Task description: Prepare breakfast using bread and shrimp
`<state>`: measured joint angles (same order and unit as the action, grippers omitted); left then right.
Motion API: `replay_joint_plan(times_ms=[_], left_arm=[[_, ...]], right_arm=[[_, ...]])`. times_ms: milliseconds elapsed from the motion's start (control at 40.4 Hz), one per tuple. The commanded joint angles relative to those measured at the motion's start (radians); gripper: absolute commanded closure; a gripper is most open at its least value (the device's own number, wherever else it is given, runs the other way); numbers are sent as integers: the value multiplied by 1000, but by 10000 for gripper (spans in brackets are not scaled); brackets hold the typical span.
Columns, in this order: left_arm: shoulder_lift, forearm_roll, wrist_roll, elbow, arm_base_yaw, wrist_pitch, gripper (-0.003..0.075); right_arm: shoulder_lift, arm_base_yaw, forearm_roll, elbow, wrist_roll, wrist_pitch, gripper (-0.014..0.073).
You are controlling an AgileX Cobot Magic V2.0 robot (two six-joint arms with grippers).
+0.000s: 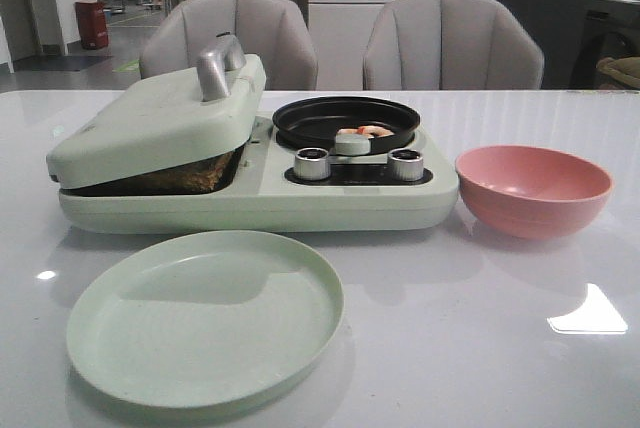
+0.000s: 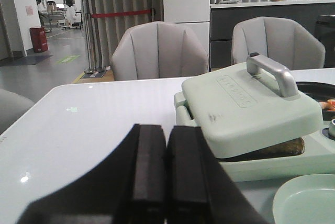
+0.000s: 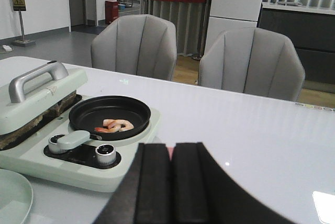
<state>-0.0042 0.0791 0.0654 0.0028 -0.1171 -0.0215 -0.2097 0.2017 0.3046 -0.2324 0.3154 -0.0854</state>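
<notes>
A white table [image 1: 500, 348] holds a breakfast setup, described from left to right. Nearest the camera on the left sits an empty pale green plate [image 1: 205, 320], likely waiting there to receive the finished food. Behind it stands a pale green breakfast maker [image 1: 250, 198]. Its left half is a press with a hinged lid [image 1: 160, 123] and a silver handle [image 1: 218, 66]; the lid rests tilted, propped up by the bread [image 1: 190, 176] sandwiched underneath, whose browned edge shows in the gap, so it seems to be toasting. The right half of the maker carries a small black pan [image 1: 345, 118] with the shrimp [image 1: 365, 131] lying inside it, a few curled orange-pink pieces, placed there to cook. Two silver knobs [image 1: 312, 163] sit in front of the pan. To the right of the maker, just beside it, is an empty pink bowl [image 1: 533, 189]. Neither arm appears in the front view. The left gripper [image 2: 166, 182] hangs back from the maker with its jaws pressed together, holding nothing. The right gripper [image 3: 171, 187] likewise waits closed and empty, facing the pan.
</notes>
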Motion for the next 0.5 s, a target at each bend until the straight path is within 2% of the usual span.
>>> replay_joint_plan(times_ms=[0, 248, 322, 470], left_arm=[[-23, -8, 9, 31, 0, 95, 621], [-23, -8, 9, 31, 0, 95, 621], [-23, -8, 9, 31, 0, 95, 621], [-23, -8, 9, 31, 0, 95, 621]], right_arm=[[-7, 2, -2, -29, 8, 94, 625], [-4, -6, -40, 6, 7, 159, 625], [20, -23, -116, 42, -14, 162, 625], [83, -80, -312, 146, -199, 188, 625]])
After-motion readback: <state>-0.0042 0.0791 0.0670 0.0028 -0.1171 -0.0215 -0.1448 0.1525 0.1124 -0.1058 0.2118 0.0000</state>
